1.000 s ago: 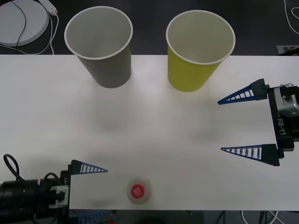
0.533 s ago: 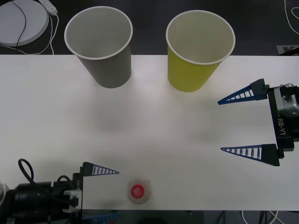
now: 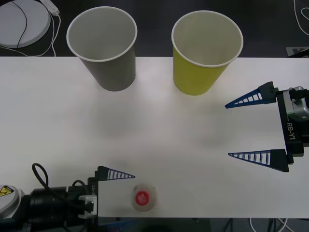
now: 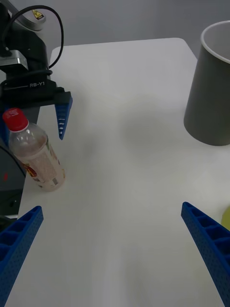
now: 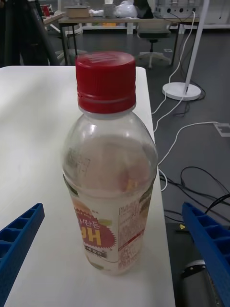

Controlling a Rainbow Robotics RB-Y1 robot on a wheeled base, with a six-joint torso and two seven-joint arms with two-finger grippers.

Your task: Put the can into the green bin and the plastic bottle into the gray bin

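Reaching at the near table edge, left hand (image 3: 126, 193) spread wide, facing the plastic bottle (image 3: 143, 197) without touching it.
Bottle stands upright near the table's (image 3: 159, 140) front edge, red cap up, the blue fingertips just short of it. Right hand (image 3: 241, 129) hangs wide open and empty at the right. Gray bin (image 3: 104, 48) and green bin (image 3: 205, 50) stand upright side by side at the far edge, well apart from the bottle.
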